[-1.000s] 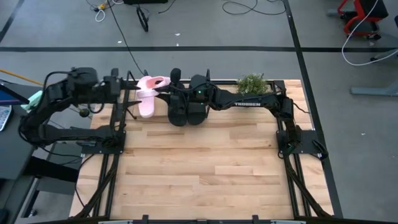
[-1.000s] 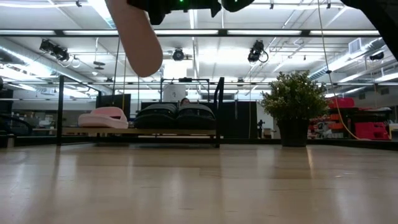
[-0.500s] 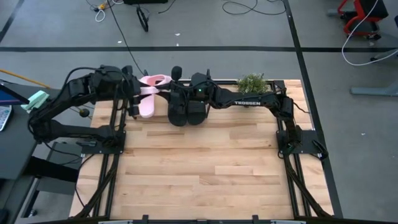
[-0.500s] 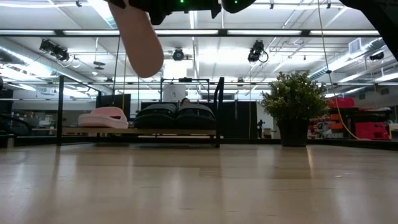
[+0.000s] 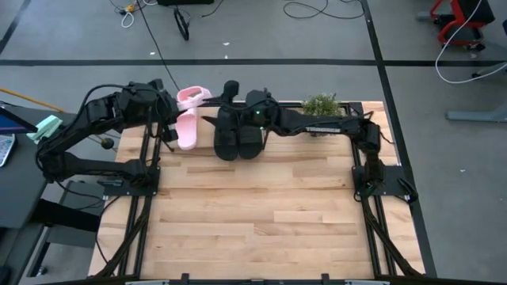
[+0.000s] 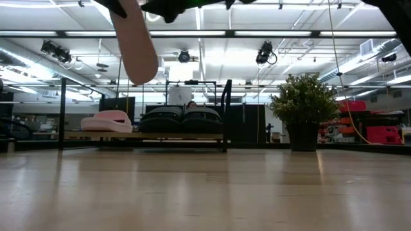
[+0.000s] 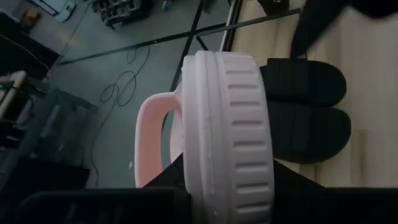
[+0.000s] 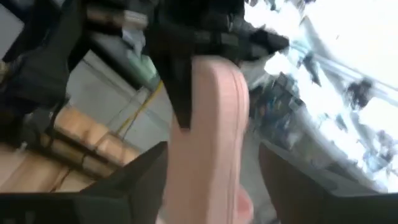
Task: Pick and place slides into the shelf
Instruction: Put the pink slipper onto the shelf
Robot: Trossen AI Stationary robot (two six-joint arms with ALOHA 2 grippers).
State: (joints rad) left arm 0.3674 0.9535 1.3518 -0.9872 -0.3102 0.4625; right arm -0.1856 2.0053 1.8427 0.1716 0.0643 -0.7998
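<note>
Pale pink slide [image 7: 229, 130], ribbed sole, wide strap.

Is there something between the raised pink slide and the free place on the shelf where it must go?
Nothing visible blocks it. The raised pink slide hangs in the air above the shelf, held by the left arm. On the shelf, the other pink slide and the two black slides lie side by side; whether a free place remains beside them cannot be told.

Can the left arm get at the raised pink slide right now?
Yes: the raised pink slide hangs in the left gripper, already closed on it.
</note>
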